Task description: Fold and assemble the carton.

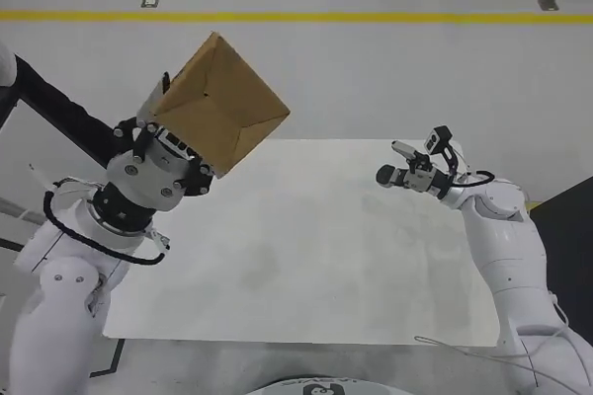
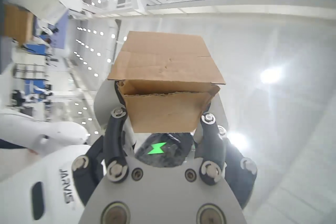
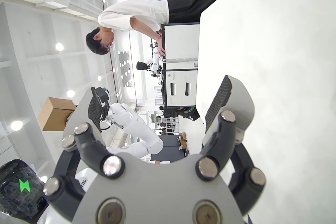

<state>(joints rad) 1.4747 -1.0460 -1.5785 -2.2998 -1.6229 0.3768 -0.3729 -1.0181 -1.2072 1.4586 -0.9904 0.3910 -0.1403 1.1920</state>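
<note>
Carton (image 1: 220, 99) aloft — left jaws clamped, contents hidden

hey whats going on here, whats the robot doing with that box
The robot's left gripper is shut on a brown carton and holds it tilted in the air near the far left corner of the white table. The carton's flaps look at least partly folded. The right gripper hangs above the table's right side with its fingers open, holding nothing.
</note>
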